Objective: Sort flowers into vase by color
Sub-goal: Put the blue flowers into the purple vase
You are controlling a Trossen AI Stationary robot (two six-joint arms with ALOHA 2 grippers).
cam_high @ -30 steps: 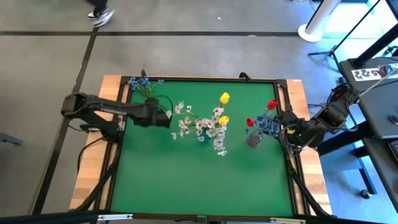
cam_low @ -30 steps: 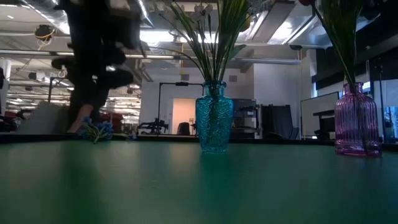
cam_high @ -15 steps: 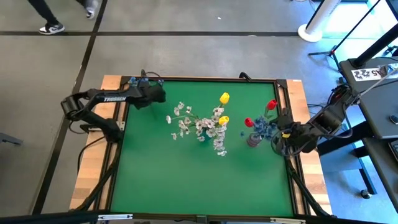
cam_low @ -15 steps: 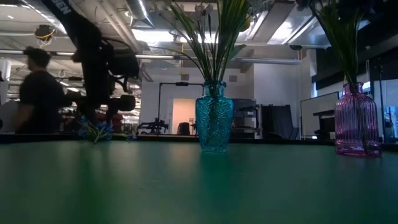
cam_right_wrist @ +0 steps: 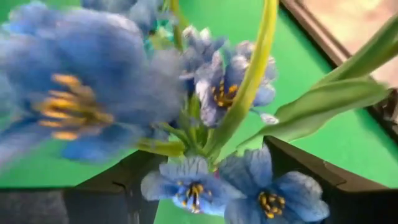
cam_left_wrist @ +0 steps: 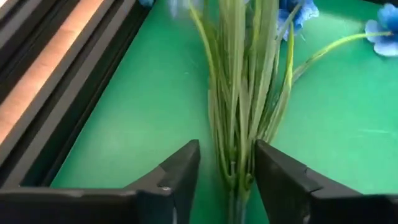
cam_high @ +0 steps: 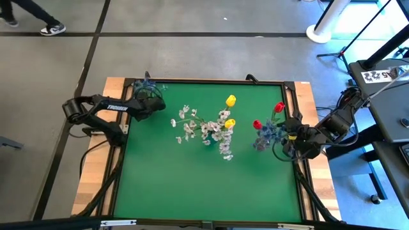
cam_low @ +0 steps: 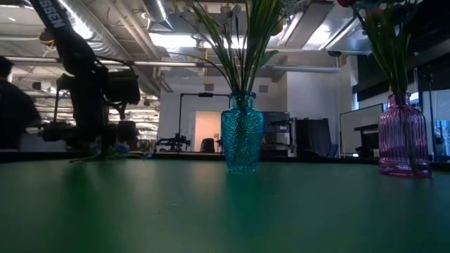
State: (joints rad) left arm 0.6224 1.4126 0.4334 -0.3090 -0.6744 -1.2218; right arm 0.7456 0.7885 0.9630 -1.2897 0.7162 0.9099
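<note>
Blue blossom sprig (cam_left_wrist: 249,93) lies at the green bench's (cam_high: 192,185) far left corner, its stems between the left gripper's (cam_left_wrist: 227,168) open jaws, not yet lifted. Toward the bench's middle, the teal vase (cam_low: 242,133) holds white sprigs (cam_high: 204,131) and yellow tulips (cam_high: 231,101); the purple vase (cam_low: 404,137) beside it has red tulips (cam_high: 279,107) and blue blooms. The right gripper (cam_right_wrist: 205,186) hangs open-jawed beside those blooms.
</note>
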